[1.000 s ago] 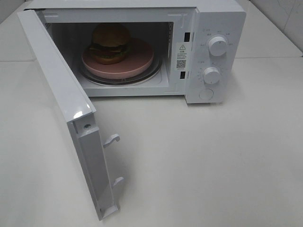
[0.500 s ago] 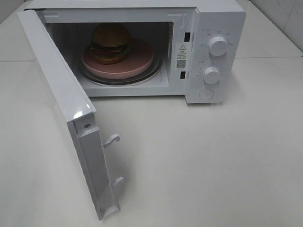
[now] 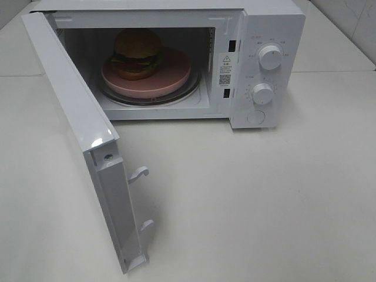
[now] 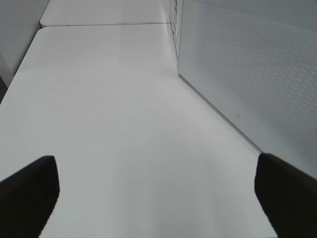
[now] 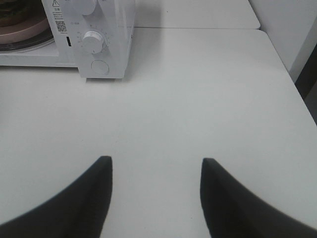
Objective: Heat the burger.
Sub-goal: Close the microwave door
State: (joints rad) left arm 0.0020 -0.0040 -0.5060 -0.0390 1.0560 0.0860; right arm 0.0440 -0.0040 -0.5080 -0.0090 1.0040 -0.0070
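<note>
Pincers are both hovering low over the bench (image 3: 264,205), out of the high camera's sight. The left pincer (image 4: 156,163) is spreading its jaws fully wide and gripping nothing, with the dotted outer face of the door (image 3: 76,111) standing near it. The right pincer (image 5: 155,161) is holding its jaws partly apart, only bare bench showing between them, and is facing the control side of the microwave (image 3: 276,17) from well back.

Farther on, the door is standing wide open, reaching out over the bench on the left, its two latch hooks (image 3: 139,172) jutting from the free edge (the main thing in the way of any reach from that side). On the front panel the upper dial (image 3: 270,56), lower dial (image 3: 262,93) and round button (image 3: 256,117) are sitting unobstructed.

Deepest in, the burger (image 3: 137,53) is sitting inside the cavity, on the left part of a pink plate (image 3: 173,73) that is resting on the glass turntable (image 3: 197,88). It is looking soft and light, a stacked thing likely to squash or shed its bun under a pinch, so any shifting would be safer by the plate's stiff front rim, though that rim may be slippery. Since it is already lying where the heating happens, I am judging that no grasp on it is needed
</note>
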